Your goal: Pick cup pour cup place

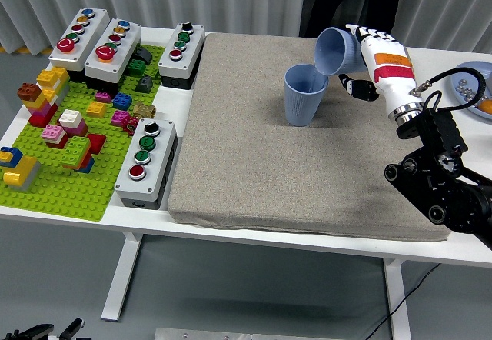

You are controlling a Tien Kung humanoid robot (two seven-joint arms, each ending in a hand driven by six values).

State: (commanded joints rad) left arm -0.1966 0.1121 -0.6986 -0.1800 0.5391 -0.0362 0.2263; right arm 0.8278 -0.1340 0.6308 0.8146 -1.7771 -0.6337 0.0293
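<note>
Here the right hand point(361, 55), fingers mostly hidden, grips a tilted cup point(335, 51) over another cup point(305, 95).

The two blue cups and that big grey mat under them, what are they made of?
The tilted cup in the right hand and the standing cup look like thin plastic or coated paper: finely ribbed outside, matte blue, with thin rims. Which one is hard to tell. The mat looks like woven fabric or felt: speckled grey-beige, rough, with soft edges.

2 blue cups point(305, 94), 4 button boxes point(146, 161)
</note>
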